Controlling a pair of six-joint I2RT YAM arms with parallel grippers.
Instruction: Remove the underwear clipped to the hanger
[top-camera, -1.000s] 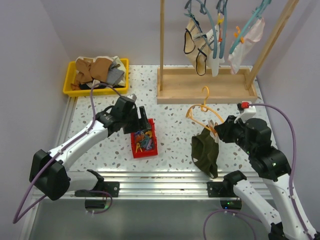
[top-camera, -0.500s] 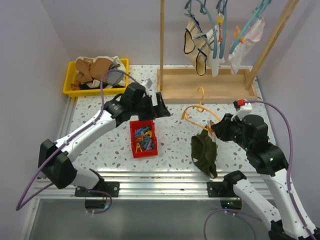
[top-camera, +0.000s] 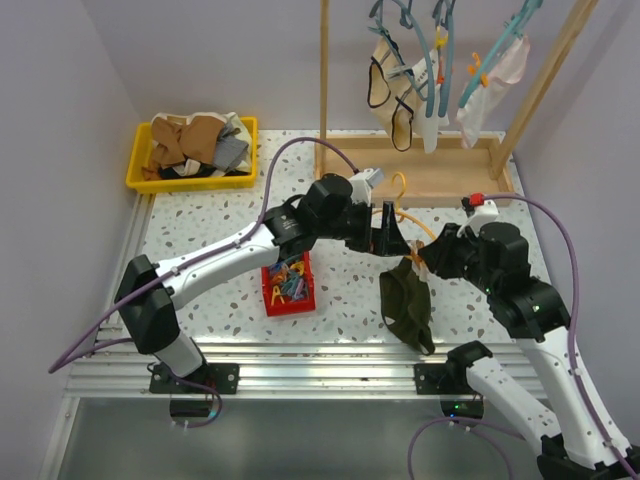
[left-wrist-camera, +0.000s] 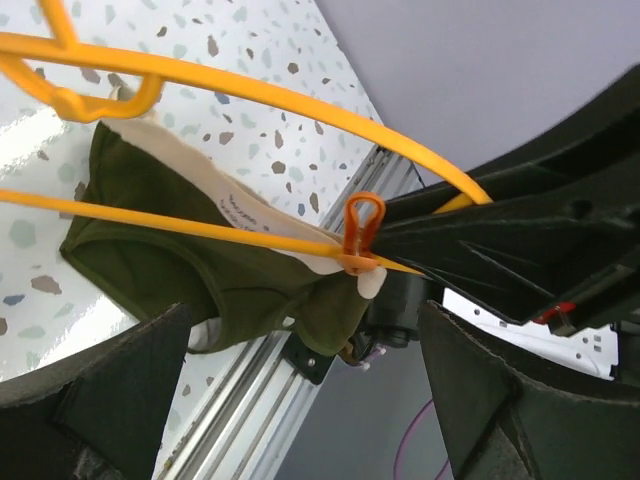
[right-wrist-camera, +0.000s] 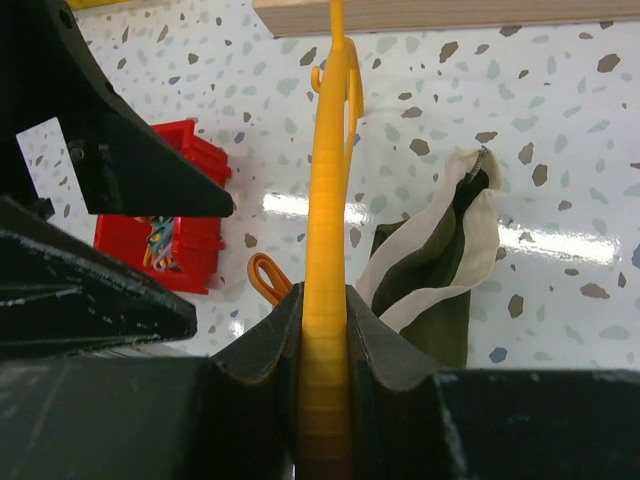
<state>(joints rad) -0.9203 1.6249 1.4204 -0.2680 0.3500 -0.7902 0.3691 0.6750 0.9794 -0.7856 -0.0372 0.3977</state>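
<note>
The main risk looks like a misplaced pinch. The small orange plastic clip (left-wrist-camera: 362, 232) sits right against the lower bar of the yellow-orange plastic hanger (left-wrist-camera: 250, 95), so the left gripper (top-camera: 388, 238) could close on the bar or the cloth instead of the clip's handles. A pull would then twist the hanger in the right gripper (top-camera: 435, 255), or wrench it free, with the garment not released. The olive-green underwear with a cream lining (top-camera: 405, 305) hangs from that clip at centre-right of the overhead view and droops toward the table's front rail. If it dropped carelessly, it might slide off that edge.

The left arm stretches from the lower left across the speckled white table (top-camera: 340, 290), past the red bin of clips (top-camera: 287, 283). Its wrist is turned toward the hanger and its fingers (left-wrist-camera: 120, 390) are spread wide, holding nothing. In its wrist view they frame the clip from below. The right arm is bent upward at lower right, its fingers clamped tight on the hanger's end.
</note>
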